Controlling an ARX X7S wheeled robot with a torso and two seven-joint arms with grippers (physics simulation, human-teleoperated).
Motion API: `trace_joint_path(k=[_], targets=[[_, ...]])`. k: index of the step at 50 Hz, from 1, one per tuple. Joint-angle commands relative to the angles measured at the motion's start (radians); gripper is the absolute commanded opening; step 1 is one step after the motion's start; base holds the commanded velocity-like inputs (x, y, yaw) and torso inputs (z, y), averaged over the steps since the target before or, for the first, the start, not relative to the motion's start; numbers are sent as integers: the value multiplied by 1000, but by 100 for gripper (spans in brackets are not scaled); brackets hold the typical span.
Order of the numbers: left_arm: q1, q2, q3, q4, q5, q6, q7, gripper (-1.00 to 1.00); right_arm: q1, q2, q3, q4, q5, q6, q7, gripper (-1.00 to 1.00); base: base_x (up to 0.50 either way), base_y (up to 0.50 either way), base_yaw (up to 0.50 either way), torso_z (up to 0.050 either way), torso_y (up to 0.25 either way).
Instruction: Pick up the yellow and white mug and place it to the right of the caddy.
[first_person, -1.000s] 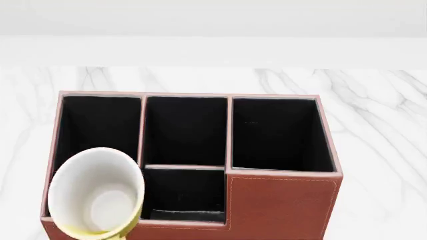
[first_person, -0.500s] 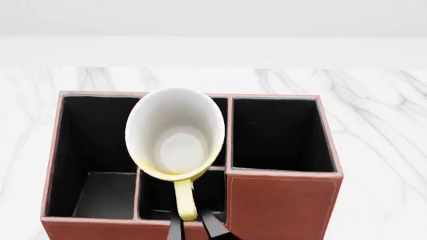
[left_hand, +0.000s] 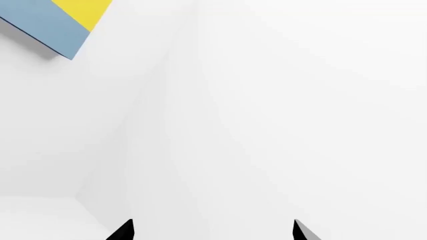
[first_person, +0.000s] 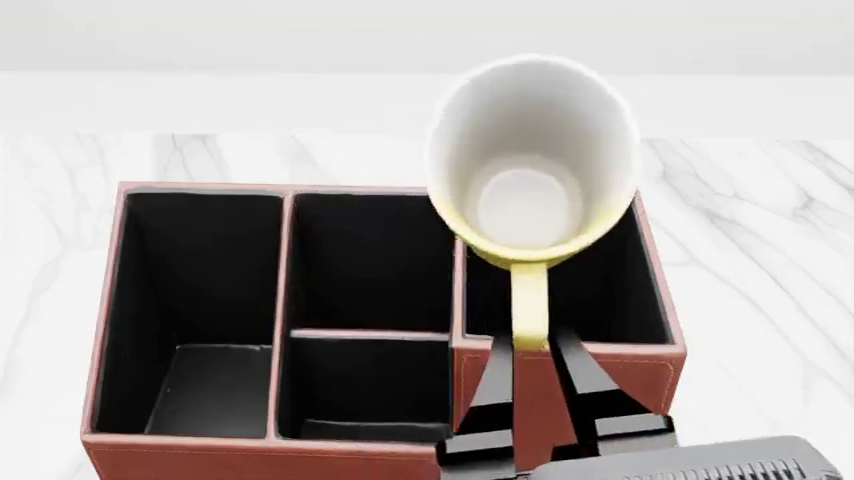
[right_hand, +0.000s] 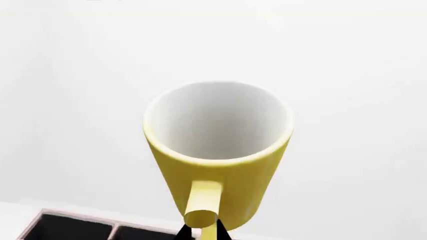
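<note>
While the right gripper (first_person: 530, 345) pinches the yellow loop handle between its two black fingers (first_person: 491, 385), the yellow and white mug (first_person: 533, 160) hangs in the air above the caddy (first_person: 567, 400), its white mouth turned up toward the head camera. From that camera the mug overlaps the caddy's back right corner and the rear wall of the right-hand compartment, with the handle pointing back toward the robot and down over that compartment. The caddy stands on the white marbled tabletop (first_person: 761, 240), and its four black-lined compartments hold nothing that can be seen. The right wrist camera shows the mug (right_hand: 219, 150) upright, handle nearest the lens, with a strip of the caddy's (right_hand: 73, 227) black compartments below it. The left gripper (left_hand: 210, 231) shows only as two dark fingertips (left_hand: 123, 231) set well apart with nothing between them, facing a plain white surface; a blue and yellow panel (left_hand: 63, 20) sits at one corner of that view
</note>
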Motion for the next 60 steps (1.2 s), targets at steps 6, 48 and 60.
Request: trace_joint_path(k=[6, 48, 60], targets=[[-13, -9, 16, 0, 14, -16, 0, 100, -4, 162, 65, 0, 19, -68, 41, -100, 0, 0, 0, 0, 0], [-11, 1, 21, 0, 23, -8, 1, 100, -177, 344, 46, 230, 109, -388, -6, -100, 0, 0, 0, 0, 0], [-21, -1, 35, 0, 38, -19, 1, 100, -228, 290, 22, 355, 152, -432, -55, -100, 0, 0, 0, 0, 0]])
